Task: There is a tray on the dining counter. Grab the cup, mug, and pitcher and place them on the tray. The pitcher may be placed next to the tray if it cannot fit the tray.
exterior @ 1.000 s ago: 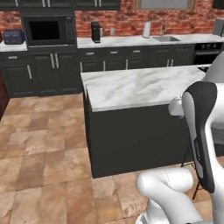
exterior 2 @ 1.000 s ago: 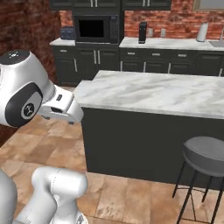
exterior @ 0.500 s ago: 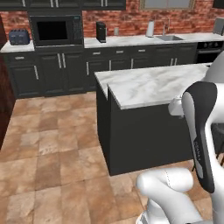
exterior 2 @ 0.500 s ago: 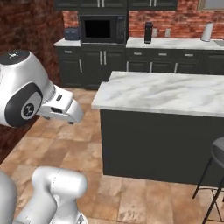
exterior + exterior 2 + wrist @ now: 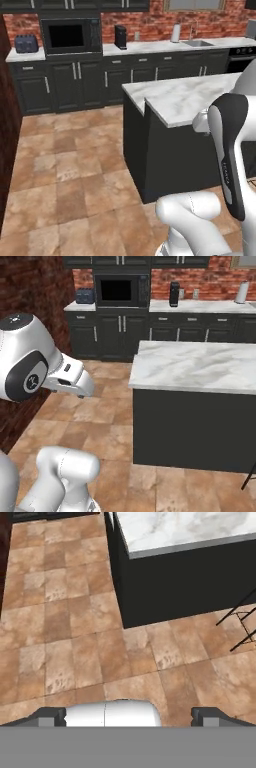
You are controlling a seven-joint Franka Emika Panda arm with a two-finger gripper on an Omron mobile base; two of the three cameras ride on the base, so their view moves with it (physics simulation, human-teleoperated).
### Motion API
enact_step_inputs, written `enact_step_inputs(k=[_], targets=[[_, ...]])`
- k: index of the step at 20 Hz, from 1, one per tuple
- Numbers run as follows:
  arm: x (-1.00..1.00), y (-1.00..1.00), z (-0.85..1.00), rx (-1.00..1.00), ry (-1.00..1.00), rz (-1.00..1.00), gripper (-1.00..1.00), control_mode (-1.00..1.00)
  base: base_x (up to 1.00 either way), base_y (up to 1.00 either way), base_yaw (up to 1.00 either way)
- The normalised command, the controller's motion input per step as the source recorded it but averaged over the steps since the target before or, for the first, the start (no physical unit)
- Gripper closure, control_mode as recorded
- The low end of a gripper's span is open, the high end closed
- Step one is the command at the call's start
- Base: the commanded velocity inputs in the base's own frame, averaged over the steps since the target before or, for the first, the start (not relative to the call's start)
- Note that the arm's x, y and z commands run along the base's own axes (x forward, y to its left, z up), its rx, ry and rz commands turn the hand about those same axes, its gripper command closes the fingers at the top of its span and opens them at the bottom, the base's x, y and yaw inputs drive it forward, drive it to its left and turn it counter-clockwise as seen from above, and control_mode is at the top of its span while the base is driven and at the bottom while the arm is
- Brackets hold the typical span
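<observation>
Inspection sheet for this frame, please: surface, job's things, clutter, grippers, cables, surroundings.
Surface: dining counter, white-grey marble top on a dark base; the part in view is bare.
Job's things: nothing seen.
Clutter: nothing seen on the island; the wall counter carries a toaster, a dark appliance and a paper towel roll.
Grippers: gripper open, holding nothing, pointed down at the tile floor beside the island.
Cables: nothing seen.
Surroundings: brick wall, dark cabinets, built-in microwave, sink, stool legs.

Dining counter [image 5: 187, 97] corner right of tiled floor [image 5: 70, 170].
</observation>
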Motion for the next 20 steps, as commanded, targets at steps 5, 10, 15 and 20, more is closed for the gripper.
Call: enact_step_inputs(k=[5,10,15,20], targets=[[0.0,0.0,0.0,0.0,0.0,0.0,-1.0,1.0,0.52,0.61,-0.09],[0.0,0.0,0.0,0.0,0.0,0.0,-1.0,1.0,0.56,0.58,-0.09],[0.0,0.0,0.0,0.0,0.0,0.0,-1.0,1.0,0.49,0.73,-0.12],[0.0,0.0,0.0,0.0,0.0,0.0,-1.0,1.0,0.42,0.81,-0.14]])
